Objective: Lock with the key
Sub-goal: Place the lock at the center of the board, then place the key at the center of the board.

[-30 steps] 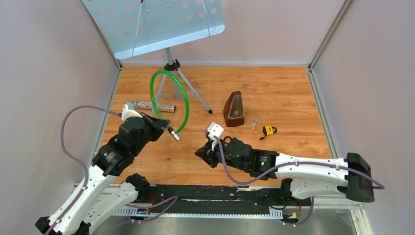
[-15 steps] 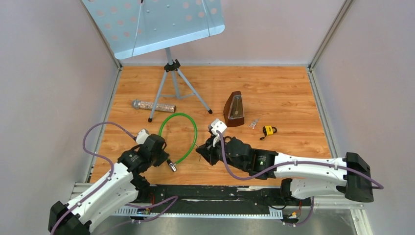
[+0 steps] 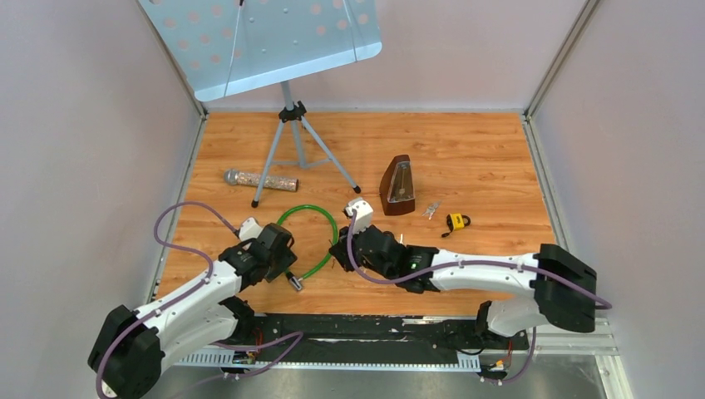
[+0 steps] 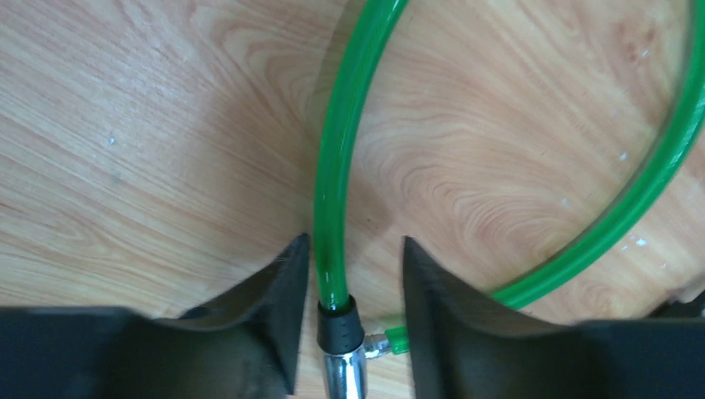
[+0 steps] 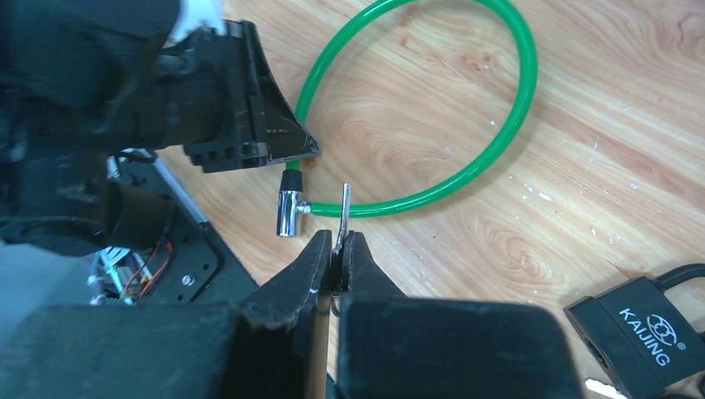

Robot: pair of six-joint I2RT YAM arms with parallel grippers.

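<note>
Near the front edge of the table (image 3: 490, 150), between my two arms, the green cable lock (image 4: 331, 208) lies flat in a loop on the wood, and my left gripper is at its closing end. My left gripper (image 4: 354, 243) stands open astride that end, one finger on either side of the cable just above the black collar (image 4: 339, 320). Wood shows on both sides of the cable, so this gripper holds nothing. I judge it is placed there to bracket the chrome lock barrel (image 5: 288, 214) and stop it skidding when the key pushes in. My right gripper (image 5: 338, 238) is pinched shut on the key (image 5: 342, 208), holding it by the back end so that the blade sticks out past the fingertips, free to enter a keyhole. From the right wrist camera the blade's tip is still well short of the barrel, high above the table and off to the barrel's right, and, as far as I can tell, not yet inside anything. I cannot make out where the keyhole is. In that view the barrel lies ahead of my right fingertips and slightly to their left, and it sits at the mouth of my left fingers. A black padlock (image 5: 636, 332) lies on the wood close by my right gripper, apart from the cable, and I take it to be no part of this step.
</note>
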